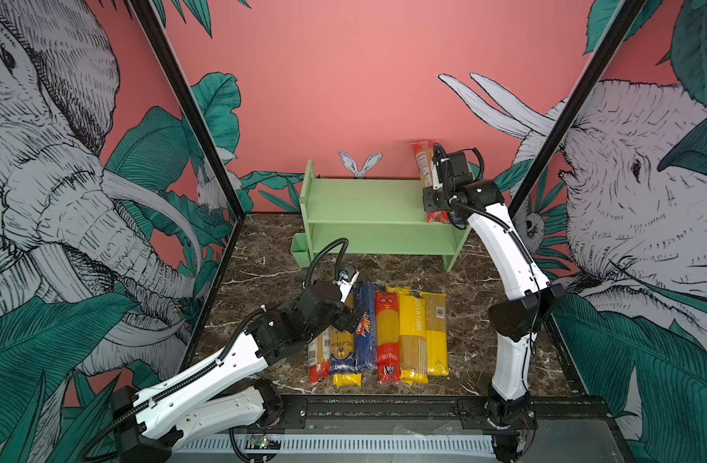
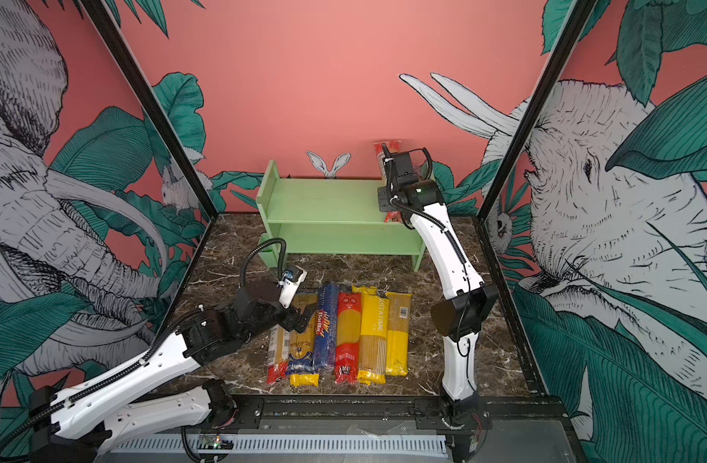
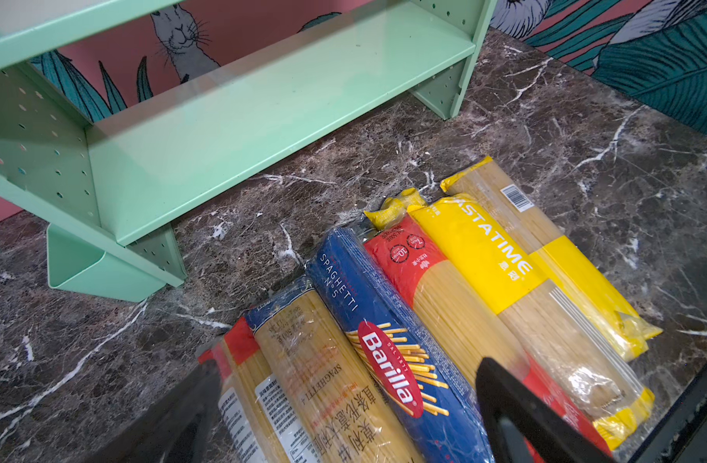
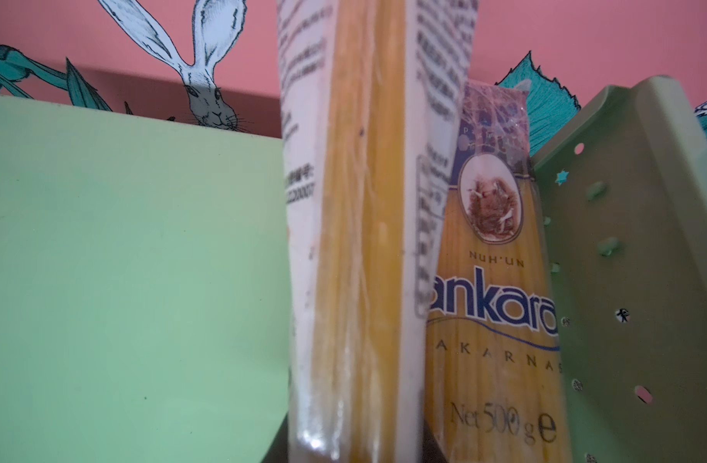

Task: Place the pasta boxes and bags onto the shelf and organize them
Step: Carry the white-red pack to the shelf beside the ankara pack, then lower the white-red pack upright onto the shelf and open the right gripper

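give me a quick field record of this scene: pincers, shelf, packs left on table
left pincer: open, above the row near the Barilla pack
right pincer: shut on red-ended pack, upright at the top tier's right end
shelf: Ankara pack stands between the held pack and the side panel; lower tier bare
table: at least six packs lying side by side in front of the shelf

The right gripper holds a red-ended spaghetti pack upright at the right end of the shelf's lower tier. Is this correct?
Not the lower tier. A top view shows the right gripper holding the red-ended pack upright at the right end of the upper tier of the shelf.
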You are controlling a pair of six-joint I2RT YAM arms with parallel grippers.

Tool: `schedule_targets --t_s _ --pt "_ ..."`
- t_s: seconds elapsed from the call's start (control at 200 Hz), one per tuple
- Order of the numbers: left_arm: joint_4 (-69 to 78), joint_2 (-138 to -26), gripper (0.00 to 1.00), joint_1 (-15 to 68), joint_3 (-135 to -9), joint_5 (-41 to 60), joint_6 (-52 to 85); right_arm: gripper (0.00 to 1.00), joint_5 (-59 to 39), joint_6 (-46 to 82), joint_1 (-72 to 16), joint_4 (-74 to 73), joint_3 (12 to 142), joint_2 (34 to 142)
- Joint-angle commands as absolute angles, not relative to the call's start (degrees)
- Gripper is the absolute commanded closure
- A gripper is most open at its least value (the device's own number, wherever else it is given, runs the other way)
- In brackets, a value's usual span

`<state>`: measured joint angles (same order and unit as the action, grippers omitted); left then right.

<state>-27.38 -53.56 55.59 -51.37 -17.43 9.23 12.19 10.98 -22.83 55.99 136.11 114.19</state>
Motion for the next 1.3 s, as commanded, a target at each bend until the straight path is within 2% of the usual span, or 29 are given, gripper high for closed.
schedule_targets --t_s 0.0,0.155,0.295,0.565,0.775,0.91,1.115,1.295 --pt "-27.5 -52.5 0.01 55.9 -51.9 -18.0 9.7 0.73 12.9 11.6 -22.3 45.9 137.4 113.2" --pt "-28.2 -51.6 0.01 55.9 -51.8 -18.1 10.4 0.58 11.8 12.7 -22.0 45.9 136.5 113.9" --pt "-28.6 -50.5 0.01 55.9 -51.5 -18.8 10.7 0.48 11.4 13.3 -22.1 43.9 133.8 113.0" --pt "-30.3 -48.2 0.01 55.9 -50.8 -19.9 11.8 0.41 8.8 14.7 -22.0 44.3 134.1 111.8" --pt "-31.3 -44.5 0.01 55.9 -49.4 -19.9 13.6 0.38 5.3 16.5 -22.5 44.3 131.3 105.5" --pt "-32.1 -42.1 0.01 55.9 -47.7 -19.4 15.7 0.37 2.7 17.0 -24.1 44.3 123.9 98.6" --pt "-33.4 -38.8 0.01 55.9 -44.7 -17.3 19.3 0.32 3.5 19.1 -28.8 38.4 102.1 83.5" --pt "-34.0 -36.4 0.01 55.9 -41.3 -16.1 21.8 0.29 3.8 21.2 -33.2 39.0 88.4 74.2"
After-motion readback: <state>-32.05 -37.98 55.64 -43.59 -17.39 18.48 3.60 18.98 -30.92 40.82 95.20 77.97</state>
